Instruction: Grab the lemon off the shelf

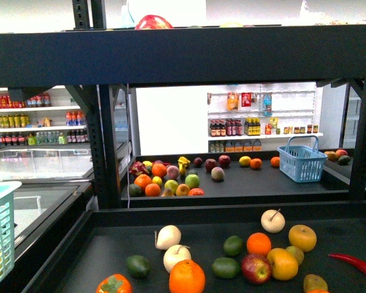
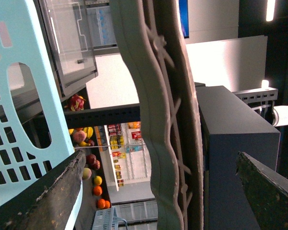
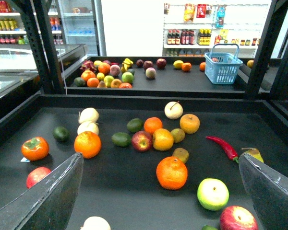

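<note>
Right under the lens is the shelf (image 3: 134, 191), its dark front tier scattered with loose fruit, and nothing's been grabbed yet, so I'd call this the approach step. On the robot's left there's a pale blue basket (image 1: 0, 235); its handle (image 2: 153, 120) runs between the spread fingers of the left pincer (image 2: 160, 154), which isn't squeezing it as far as I can see. The right pincer (image 3: 159, 158) hangs over the tier with its jaws wide apart and empty. My best guess for the lemon (image 3: 162, 139) is the yellow-orange oval one mid-tier, though honestly I can't be sure; a couple of other yellowish fruits sit close by. Next move, I reckon, is pushing the right arm forward and down, then closing on just that one. It's a tight spot: a red apple (image 3: 141, 141) touches it on one side, a small olive fruit (image 3: 177, 135) on the other, and an orange (image 3: 152, 125) sits just behind. A big orange (image 3: 172, 172) lies near the path, and a red chilli (image 3: 224, 147) lies off to the side.
</note>
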### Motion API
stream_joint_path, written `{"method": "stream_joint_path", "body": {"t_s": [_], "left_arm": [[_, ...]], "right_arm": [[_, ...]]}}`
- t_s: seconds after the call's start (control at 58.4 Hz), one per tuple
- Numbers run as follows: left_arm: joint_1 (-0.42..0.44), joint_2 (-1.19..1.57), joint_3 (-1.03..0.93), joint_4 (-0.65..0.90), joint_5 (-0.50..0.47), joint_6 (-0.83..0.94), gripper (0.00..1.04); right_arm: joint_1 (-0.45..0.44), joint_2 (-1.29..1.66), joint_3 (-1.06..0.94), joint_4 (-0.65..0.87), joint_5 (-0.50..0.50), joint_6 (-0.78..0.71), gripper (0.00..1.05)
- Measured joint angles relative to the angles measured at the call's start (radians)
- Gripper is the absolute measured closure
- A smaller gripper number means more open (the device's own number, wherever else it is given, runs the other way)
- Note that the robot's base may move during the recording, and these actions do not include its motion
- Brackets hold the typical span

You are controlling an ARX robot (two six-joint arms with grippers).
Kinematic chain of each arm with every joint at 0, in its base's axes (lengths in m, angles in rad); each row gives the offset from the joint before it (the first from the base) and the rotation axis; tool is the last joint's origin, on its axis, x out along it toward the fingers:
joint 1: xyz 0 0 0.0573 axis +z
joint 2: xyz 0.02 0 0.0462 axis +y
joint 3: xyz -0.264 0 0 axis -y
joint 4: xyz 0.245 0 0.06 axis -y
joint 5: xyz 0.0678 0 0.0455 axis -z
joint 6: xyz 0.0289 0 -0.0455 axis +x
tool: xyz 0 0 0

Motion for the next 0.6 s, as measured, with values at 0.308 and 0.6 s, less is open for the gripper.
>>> {"method": "stream_joint_path", "body": {"t_s": [0.308, 0.6], "left_arm": [[0.001, -0.080, -0.018, -0.158, 0.012, 0.071, 0.08], [-0.006, -0.201, -0.025, -0.404, -0.004, 0.203, 0.08]], "right_arm": [[0.000, 0.000, 0.000, 0.000, 0.000, 0.000, 0.07], [0.000, 0.000, 0.000, 0.000, 0.000, 0.000, 0.07]]}}
